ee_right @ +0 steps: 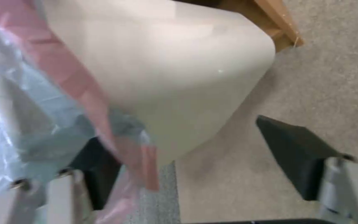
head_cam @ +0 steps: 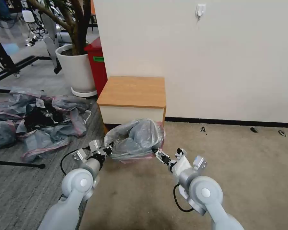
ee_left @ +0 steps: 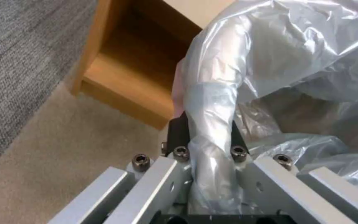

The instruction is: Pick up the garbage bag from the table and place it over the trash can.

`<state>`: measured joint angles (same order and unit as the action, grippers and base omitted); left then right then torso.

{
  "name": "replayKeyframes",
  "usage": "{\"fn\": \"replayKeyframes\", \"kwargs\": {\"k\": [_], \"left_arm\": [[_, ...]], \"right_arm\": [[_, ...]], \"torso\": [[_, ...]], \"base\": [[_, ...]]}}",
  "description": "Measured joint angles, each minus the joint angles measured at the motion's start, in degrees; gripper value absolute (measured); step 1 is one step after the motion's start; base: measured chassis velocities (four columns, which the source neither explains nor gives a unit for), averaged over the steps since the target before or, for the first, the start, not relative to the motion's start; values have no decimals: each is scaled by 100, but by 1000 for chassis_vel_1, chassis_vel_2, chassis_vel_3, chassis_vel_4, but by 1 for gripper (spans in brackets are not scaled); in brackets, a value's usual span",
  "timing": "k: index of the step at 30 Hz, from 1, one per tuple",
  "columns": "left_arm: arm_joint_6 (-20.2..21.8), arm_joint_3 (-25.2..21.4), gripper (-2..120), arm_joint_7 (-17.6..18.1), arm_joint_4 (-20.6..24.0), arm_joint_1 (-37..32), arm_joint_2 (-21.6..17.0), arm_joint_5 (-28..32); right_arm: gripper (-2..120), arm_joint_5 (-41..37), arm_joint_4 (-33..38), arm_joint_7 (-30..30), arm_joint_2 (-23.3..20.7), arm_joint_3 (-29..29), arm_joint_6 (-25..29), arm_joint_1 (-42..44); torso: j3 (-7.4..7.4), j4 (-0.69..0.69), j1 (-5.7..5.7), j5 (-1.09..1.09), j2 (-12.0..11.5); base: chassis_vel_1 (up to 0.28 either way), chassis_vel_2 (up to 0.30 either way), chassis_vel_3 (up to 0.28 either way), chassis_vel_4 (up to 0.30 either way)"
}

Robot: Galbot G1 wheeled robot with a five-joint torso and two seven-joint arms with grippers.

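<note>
The garbage bag (head_cam: 134, 138), grey crinkly plastic with a pink band, is draped over the trash can (ee_right: 179, 77), which stands on the floor in front of the table (head_cam: 132, 91). At the bag's left side, my left gripper (head_cam: 107, 150) is shut on a bunched fold of the bag (ee_left: 212, 124) between its black pads (ee_left: 178, 132). My right gripper (head_cam: 158, 155) is at the bag's right side. In the right wrist view it (ee_right: 199, 161) stands open beside the cream bin wall, with the pink band (ee_right: 75, 81) hanging loose over one finger (ee_right: 98, 169).
A heap of similar grey and pink bags (head_cam: 38, 118) lies on the grey carpet to the left. A white plant pot (head_cam: 76, 68) and a red bin (head_cam: 97, 64) stand behind the table's left corner. A white wall (head_cam: 214, 57) runs behind; beige floor (head_cam: 246, 159) lies open to the right.
</note>
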<state>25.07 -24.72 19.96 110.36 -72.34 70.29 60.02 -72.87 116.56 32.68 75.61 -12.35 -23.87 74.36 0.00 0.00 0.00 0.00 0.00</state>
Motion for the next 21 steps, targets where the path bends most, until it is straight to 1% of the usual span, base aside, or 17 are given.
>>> {"fn": "replayKeyframes", "kwargs": {"k": [1,2,3,4,6,12,14,15,17,18,20,21], "left_arm": [[0,-3,3,0,-5,5,-14,-1],[0,-3,3,0,-5,5,-14,-1],[0,-5,3,0,-20,13,-36,-4],[0,-7,3,0,-45,29,-74,-9],[0,-12,3,-3,-98,57,-152,-16],[2,-24,3,-33,-155,96,-338,-3],[9,-37,3,-111,-162,93,-510,27],[9,-37,3,-111,-162,93,-510,27],[16,-78,3,-208,-161,64,-679,77],[16,-78,3,-208,-161,64,-679,77],[29,-143,3,-340,-147,2,-855,126],[29,-143,3,-340,-147,2,-855,126]], "right_arm": [[87,6,25,9,-5,1,0,16],[87,6,25,9,-5,1,0,16],[91,12,77,10,-12,1,0,38],[96,22,147,10,-34,6,0,70],[100,49,284,-47,-94,18,0,147],[100,55,480,-256,-237,5,-47,269],[100,54,525,-442,-342,-73,-95,310],[100,54,525,-442,-342,-73,-95,310],[100,104,525,-618,-477,-181,-126,313],[100,104,525,-618,-477,-181,-126,313],[100,210,506,-810,-692,-238,-132,282],[100,210,506,-810,-692,-238,-132,282]], "torso": [[0,0,0,0,0],[0,0,0,0,0],[0,-1,0,0,0],[0,0,0,0,0],[0,0,0,-1,0],[0,0,0,-1,0],[0,-1,0,-1,0],[0,-1,0,-1,0],[0,-1,0,0,0],[0,-1,0,0,0],[0,-1,0,0,0],[0,-1,0,0,0]], "base": [[0,0,0,0],[0,0,0,0],[0,0,0,0],[0,0,0,0],[0,0,0,0],[0,0,0,0],[0,0,0,0],[0,0,0,0],[0,0,0,0],[0,0,0,0],[0,0,0,0],[0,0,0,0]]}}
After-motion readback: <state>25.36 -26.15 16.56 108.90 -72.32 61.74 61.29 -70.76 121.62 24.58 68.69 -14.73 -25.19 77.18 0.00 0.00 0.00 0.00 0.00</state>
